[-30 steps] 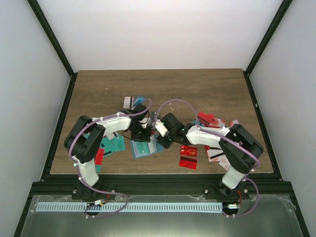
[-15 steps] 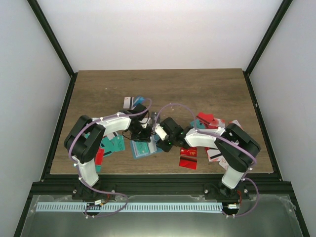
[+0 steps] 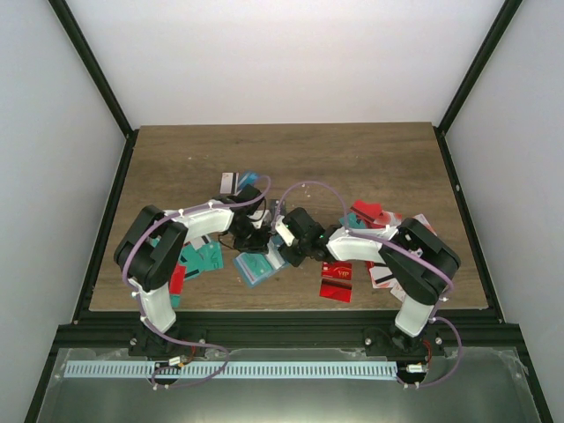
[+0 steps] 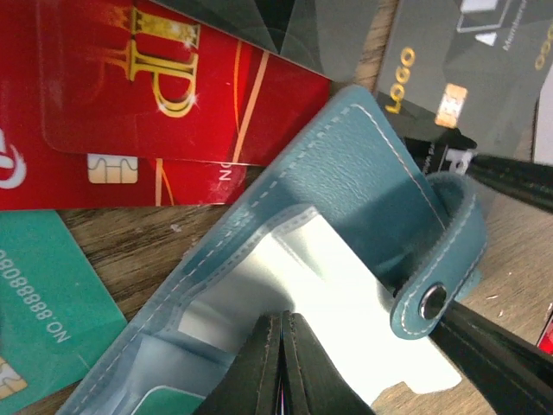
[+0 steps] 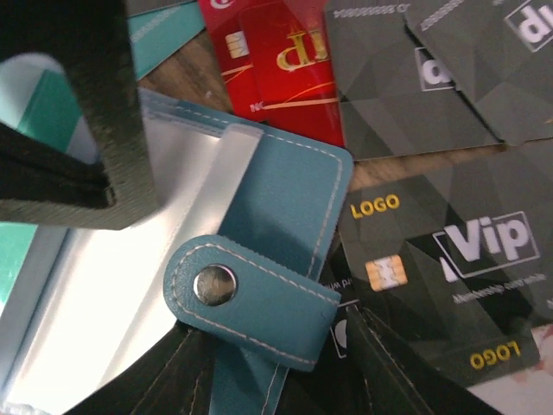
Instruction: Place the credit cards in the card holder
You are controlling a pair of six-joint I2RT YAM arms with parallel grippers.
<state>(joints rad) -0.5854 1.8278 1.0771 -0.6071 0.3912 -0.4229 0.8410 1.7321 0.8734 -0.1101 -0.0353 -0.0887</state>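
right fingers (image 5: 384,372) shifted left, astride card holder (image 3: 256,267) clasp (image 5: 246,298) (grip unclear), left fingers (image 4: 259,372) pinching sleeve (image 4: 328,294), cards (image 4: 155,86) crowding edges

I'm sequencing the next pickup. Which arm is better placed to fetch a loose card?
Right, probably. The left claw pinches the card holder's clear sleeve, steadying it; black cards lie just beside the right claw.

Bright, even light; wrist views glary on plastic, softly blurred.

Blk card (image 5: 467,285): "LOGO", "Vip"; red card (image 4: 104,112): "VIP".
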